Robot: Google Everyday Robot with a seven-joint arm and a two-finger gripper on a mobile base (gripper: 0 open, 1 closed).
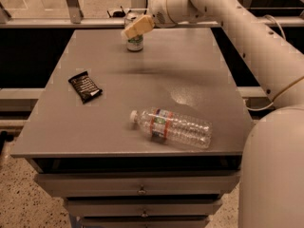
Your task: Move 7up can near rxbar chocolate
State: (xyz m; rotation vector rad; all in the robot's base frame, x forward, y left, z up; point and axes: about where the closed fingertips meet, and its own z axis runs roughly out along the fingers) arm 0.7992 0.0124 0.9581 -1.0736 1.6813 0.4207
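The 7up can (135, 42) stands upright near the far edge of the grey table (142, 94), its top partly hidden by my gripper. My gripper (134, 28) with tan fingers reaches in from the right and overlaps the can's upper part. The rxbar chocolate (85, 86), a flat black wrapper with white text, lies on the table's left side, well in front and left of the can.
A clear plastic water bottle (171, 127) lies on its side near the table's front edge. My white arm (247, 37) spans the right side of the view. Drawers (137, 189) sit under the tabletop. A metal railing runs behind the table.
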